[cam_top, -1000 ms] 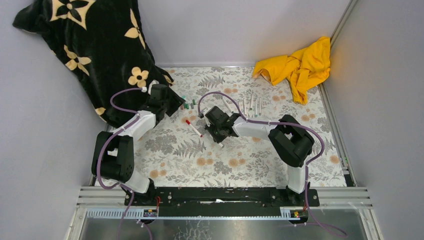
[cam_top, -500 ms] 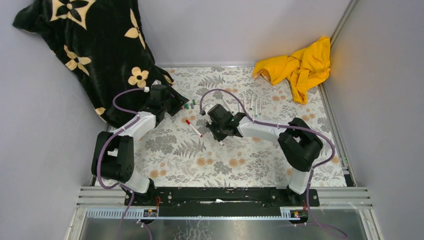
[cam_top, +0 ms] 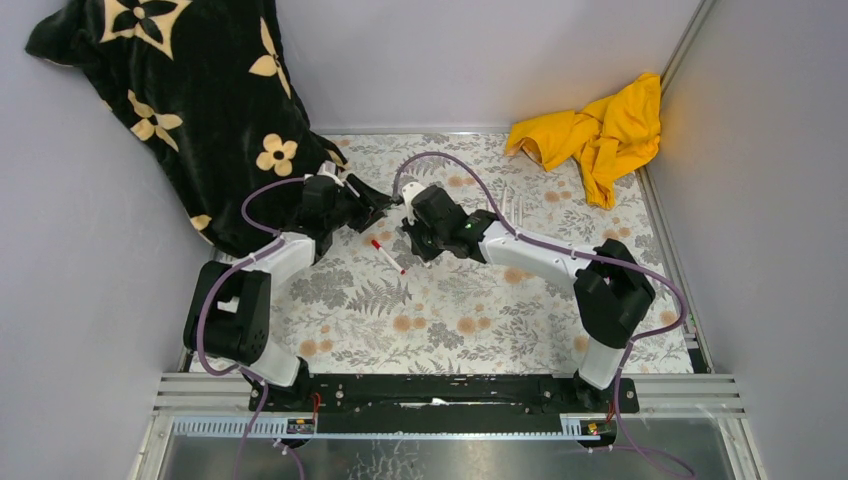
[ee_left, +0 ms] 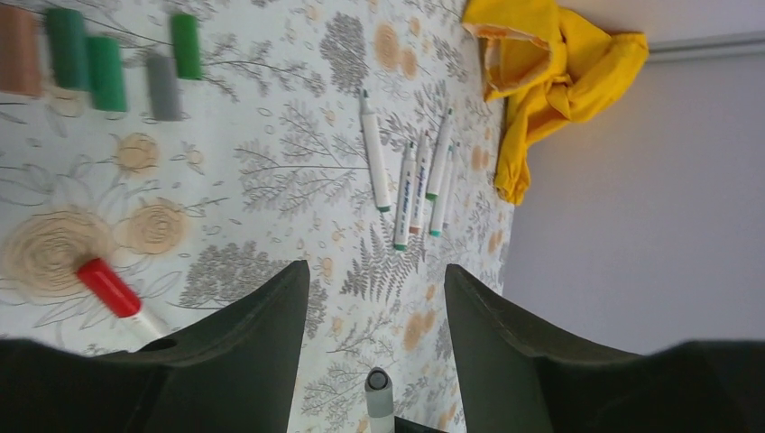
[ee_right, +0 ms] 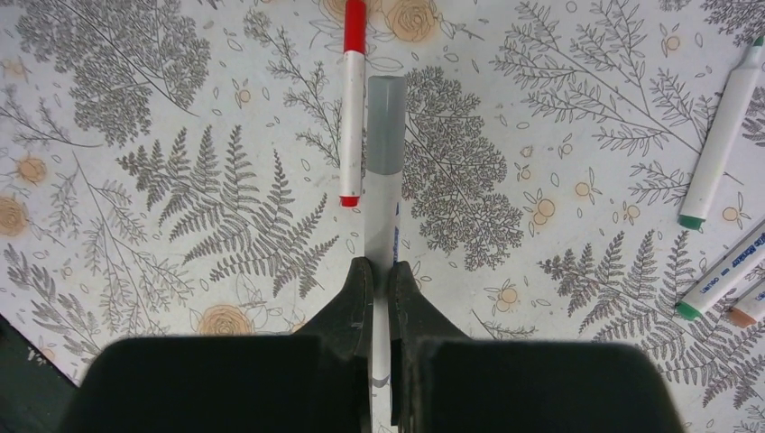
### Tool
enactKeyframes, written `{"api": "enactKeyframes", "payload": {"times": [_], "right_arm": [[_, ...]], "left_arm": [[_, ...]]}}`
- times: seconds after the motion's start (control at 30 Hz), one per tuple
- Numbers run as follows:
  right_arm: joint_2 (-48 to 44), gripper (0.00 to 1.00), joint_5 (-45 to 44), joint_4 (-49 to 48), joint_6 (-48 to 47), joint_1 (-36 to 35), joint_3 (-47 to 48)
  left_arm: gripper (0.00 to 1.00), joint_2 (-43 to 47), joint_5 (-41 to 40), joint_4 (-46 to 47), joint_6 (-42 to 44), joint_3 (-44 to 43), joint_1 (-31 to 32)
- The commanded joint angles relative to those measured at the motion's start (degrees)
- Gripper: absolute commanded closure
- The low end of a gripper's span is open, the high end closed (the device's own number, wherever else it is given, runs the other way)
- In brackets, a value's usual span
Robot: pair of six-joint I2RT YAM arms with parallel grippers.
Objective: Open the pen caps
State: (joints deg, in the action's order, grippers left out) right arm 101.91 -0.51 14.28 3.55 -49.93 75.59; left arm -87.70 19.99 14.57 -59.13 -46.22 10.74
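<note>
My right gripper [ee_right: 380,263] is shut on a white pen [ee_right: 381,225] whose grey cap [ee_right: 386,126] points away from it, above the table. My left gripper [ee_left: 375,267] is open, and that grey cap's end [ee_left: 379,386] shows low between its fingers, touching neither. In the top view the left gripper [cam_top: 378,203] and the right gripper [cam_top: 408,225] meet nose to nose. A red-capped pen [ee_right: 352,108] lies on the table under the held pen. Several loose caps, green [ee_left: 106,72], grey [ee_left: 163,87] and brown [ee_left: 18,50], lie in a row.
Several uncapped white pens [ee_left: 417,180] lie together on the flowered tablecloth [cam_top: 450,320]. A yellow cloth [cam_top: 598,125] is at the back right corner. A black flowered blanket [cam_top: 190,100] hangs at the back left, close behind the left arm.
My right gripper has carried the pen up and to the left, towards the left gripper. My left gripper has swung right to face it. The red-capped pen has not moved.
</note>
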Motion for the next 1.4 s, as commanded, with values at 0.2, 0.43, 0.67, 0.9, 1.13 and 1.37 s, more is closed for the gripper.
{"api": "enactKeyframes", "payload": {"times": [0.2, 0.43, 0.67, 0.9, 1.13, 1.37], "right_arm": [[-0.1, 1.0, 2.8, -1.8, 0.8, 1.6, 6.8], [0.8, 1.0, 4.3, -1.6, 0.7, 3.3, 8.3], [2.2, 1.0, 5.5, -1.2, 0.5, 4.1, 9.6], [3.5, 1.0, 6.5, -1.0, 0.5, 4.7, 10.5], [3.9, 1.0, 6.7, -1.0, 0.5, 5.2, 10.3], [4.0, 1.0, 7.2, -1.0, 0.6, 5.6, 9.7]], "left_arm": [[0.37, -1.1, 5.4, 10.5, -1.4, 1.3, 3.4], [0.38, -0.3, 5.4, 10.7, -1.4, 1.9, 4.3], [0.41, 0.5, 5.3, 10.9, -1.2, 2.5, 4.6], [0.46, 0.7, 5.4, 11.3, -1.6, 2.5, 5.0], [0.61, 0.8, 5.3, 11.2, -1.3, 2.4, 5.0], [0.71, 0.9, 4.7, 10.9, -1.1, 2.5, 5.0]]}}
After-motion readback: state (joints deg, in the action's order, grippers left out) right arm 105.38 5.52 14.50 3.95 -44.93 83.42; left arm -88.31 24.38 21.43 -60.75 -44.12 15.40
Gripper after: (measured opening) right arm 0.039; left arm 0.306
